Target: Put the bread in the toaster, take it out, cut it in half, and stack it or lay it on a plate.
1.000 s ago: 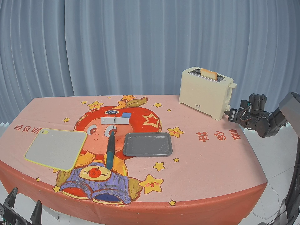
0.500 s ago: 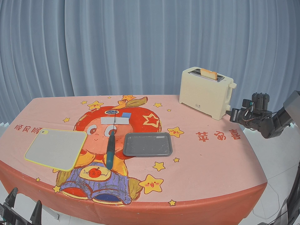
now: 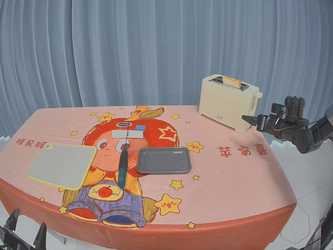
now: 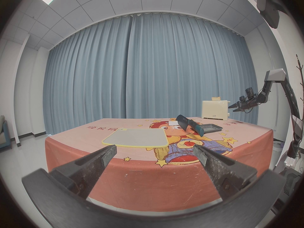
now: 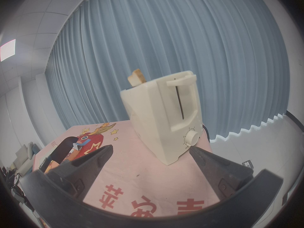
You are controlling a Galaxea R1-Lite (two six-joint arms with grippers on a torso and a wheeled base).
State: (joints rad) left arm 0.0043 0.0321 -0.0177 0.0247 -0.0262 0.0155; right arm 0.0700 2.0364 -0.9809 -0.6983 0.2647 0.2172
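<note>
Right now your bread (image 3: 231, 82) stands upright in the toaster (image 3: 227, 103), its top edge poking out of the slot. The toaster sits at the far right of the desk (image 3: 225, 188), close to the edge. Your right arm (image 3: 295, 131) hangs just off that right edge, level with the toaster's end face. Its jaws are spread with nothing between them and point at that face, near it but not touching. From the right wrist you look straight at that end: the lever (image 5: 180, 79) is at the top of its slit, the knob (image 5: 191, 137) sits below it, and the bread (image 5: 136, 77) rises behind the toaster (image 5: 161, 121).

Your left jaws are also spread and empty. They are held low, off the near left edge of the desk, well away from everything on it.

On the near left lies the board (image 3: 62, 164), flat and bare. The grey tray (image 3: 164, 160) lies near the middle, also bare. Between the two lies the knife (image 3: 122, 165), handle toward you and blade pointing far, apart from both. Its tip reaches a white strip (image 3: 127, 134).
</note>
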